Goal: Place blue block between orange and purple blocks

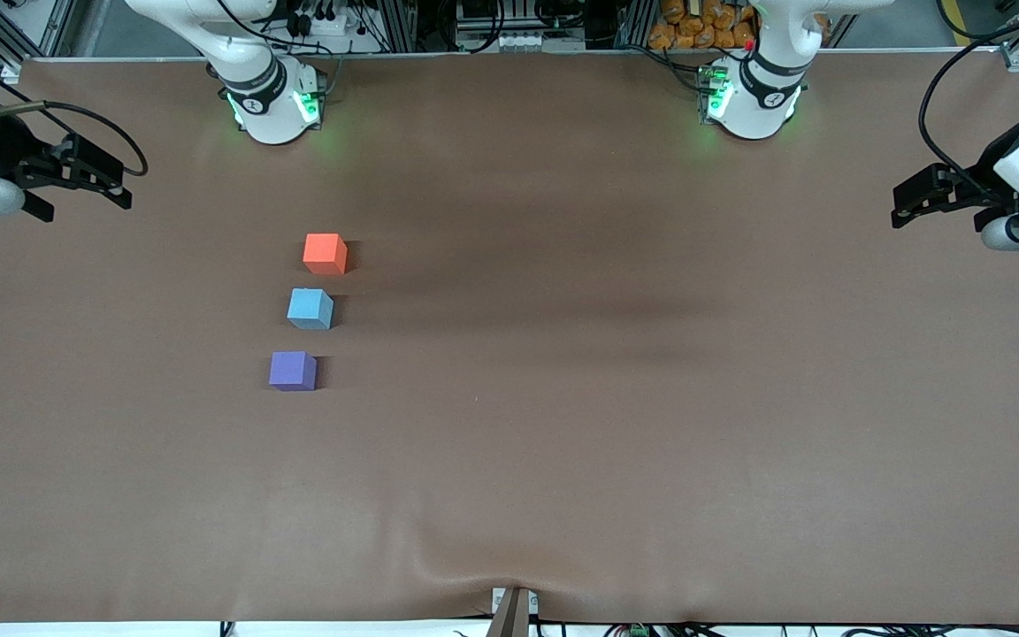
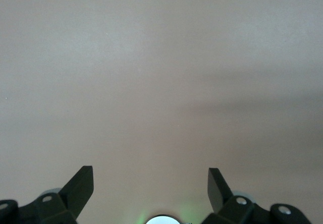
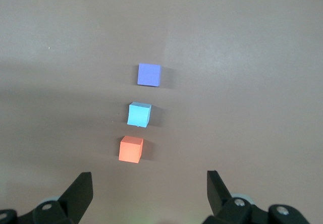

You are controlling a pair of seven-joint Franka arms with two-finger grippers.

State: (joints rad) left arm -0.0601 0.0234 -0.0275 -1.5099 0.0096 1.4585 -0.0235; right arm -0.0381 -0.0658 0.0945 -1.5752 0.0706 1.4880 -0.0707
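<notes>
The blue block [image 1: 310, 308] sits on the brown table between the orange block [image 1: 325, 253] and the purple block [image 1: 292, 370], in one column with small gaps. The orange block is farthest from the front camera, the purple one nearest. All three also show in the right wrist view: orange [image 3: 131, 149], blue [image 3: 139, 114], purple [image 3: 149, 74]. My right gripper [image 1: 116, 183] [image 3: 150, 179] is open and empty, raised over the right arm's end of the table, apart from the blocks. My left gripper [image 1: 903, 205] [image 2: 150, 176] is open and empty over the left arm's end, with only bare table under it.
The brown table cover [image 1: 616, 398] is slightly wrinkled near the front edge, where a small metal bracket [image 1: 511, 610] stands. The arms' bases [image 1: 272, 106] [image 1: 753, 97] stand along the edge farthest from the front camera.
</notes>
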